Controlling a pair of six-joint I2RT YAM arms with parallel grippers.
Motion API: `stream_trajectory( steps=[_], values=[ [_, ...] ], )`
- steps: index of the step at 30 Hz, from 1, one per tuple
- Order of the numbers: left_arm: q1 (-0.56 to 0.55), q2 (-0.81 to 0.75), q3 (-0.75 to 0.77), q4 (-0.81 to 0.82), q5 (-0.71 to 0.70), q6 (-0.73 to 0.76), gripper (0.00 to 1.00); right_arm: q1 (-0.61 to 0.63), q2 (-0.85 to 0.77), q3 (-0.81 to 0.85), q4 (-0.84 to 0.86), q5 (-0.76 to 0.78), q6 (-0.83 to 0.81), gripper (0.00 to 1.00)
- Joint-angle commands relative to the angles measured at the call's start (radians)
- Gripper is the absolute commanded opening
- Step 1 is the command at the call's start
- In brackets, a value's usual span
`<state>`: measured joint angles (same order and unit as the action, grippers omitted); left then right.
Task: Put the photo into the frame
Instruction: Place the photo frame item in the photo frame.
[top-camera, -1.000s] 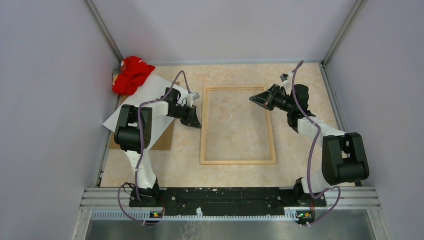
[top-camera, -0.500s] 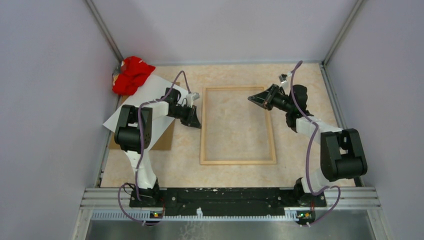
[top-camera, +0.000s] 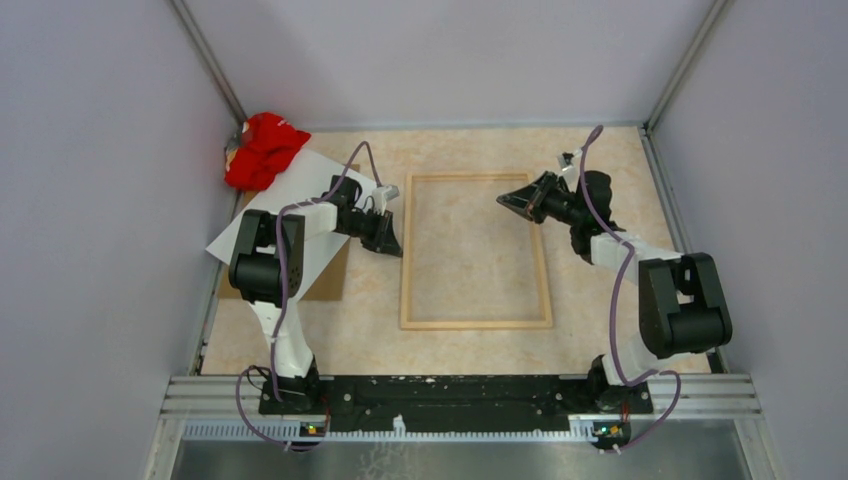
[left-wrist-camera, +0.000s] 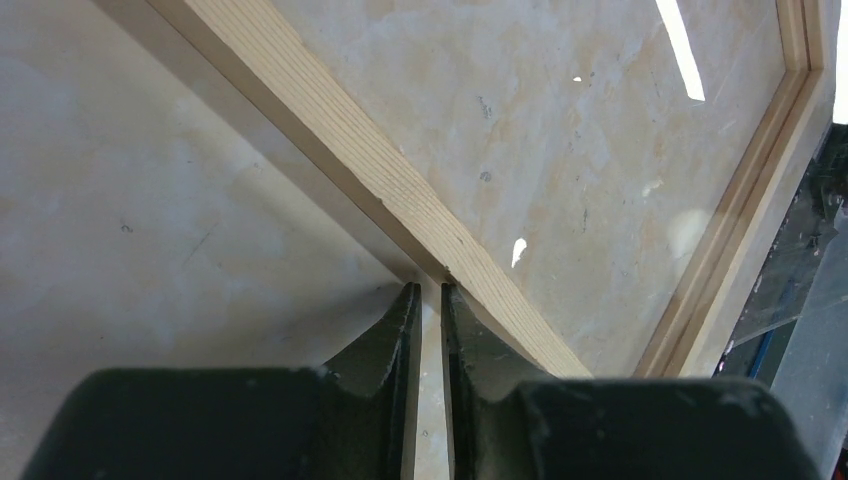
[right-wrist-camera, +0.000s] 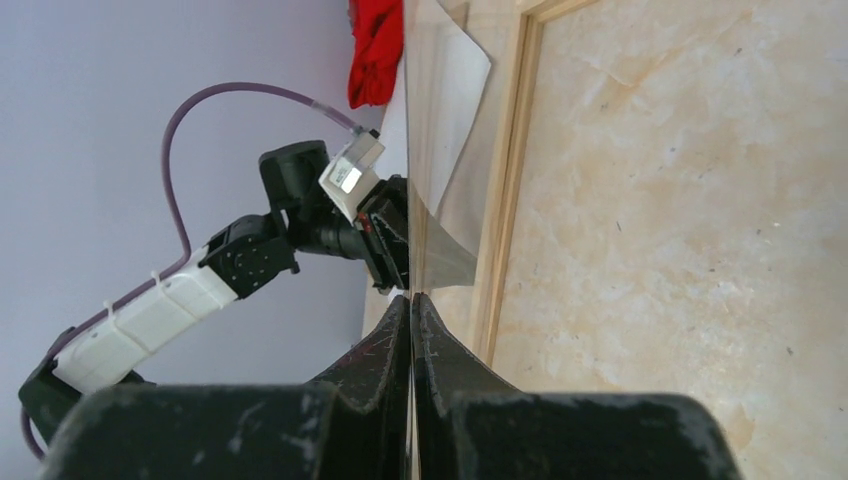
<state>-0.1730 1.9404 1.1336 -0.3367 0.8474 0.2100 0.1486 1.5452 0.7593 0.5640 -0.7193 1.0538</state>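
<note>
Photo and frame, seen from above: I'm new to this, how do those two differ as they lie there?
The photo is a solid sheet showing a plain whitish side. The frame is an open light-wood rectangle with the table visible through it.
The photo lies askew at the far left, overlapping a brown board. The frame lies square in the middle.
Both are rectangles lying flat.

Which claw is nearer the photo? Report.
Left. The left claw sits between the photo and the frame; the right claw hangs beyond, over the frame's right side.
</note>
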Motion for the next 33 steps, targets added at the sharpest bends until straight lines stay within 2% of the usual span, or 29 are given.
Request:
stream_trajectory(
  steps=[1, 17, 28, 33],
  values=[
    [-0.005, 0.018, 0.023, 0.021, 0.019, 0.008, 0.18, 0.007, -0.016, 0.008, -0.051, 0.040, -0.027, 0.00],
    [-0.008, 0.019, 0.015, 0.028, 0.022, 0.009, 0.18, 0.006, -0.098, -0.053, -0.195, 0.078, 0.010, 0.00],
    [-0.010, 0.019, 0.017, 0.033, 0.023, 0.003, 0.18, 0.008, -0.081, 0.014, -0.309, 0.105, -0.043, 0.00],
    [-0.011, 0.011, 0.018, 0.031, 0.026, 0.002, 0.18, 0.006, -0.084, 0.072, -0.444, 0.157, -0.130, 0.00]
  ],
)
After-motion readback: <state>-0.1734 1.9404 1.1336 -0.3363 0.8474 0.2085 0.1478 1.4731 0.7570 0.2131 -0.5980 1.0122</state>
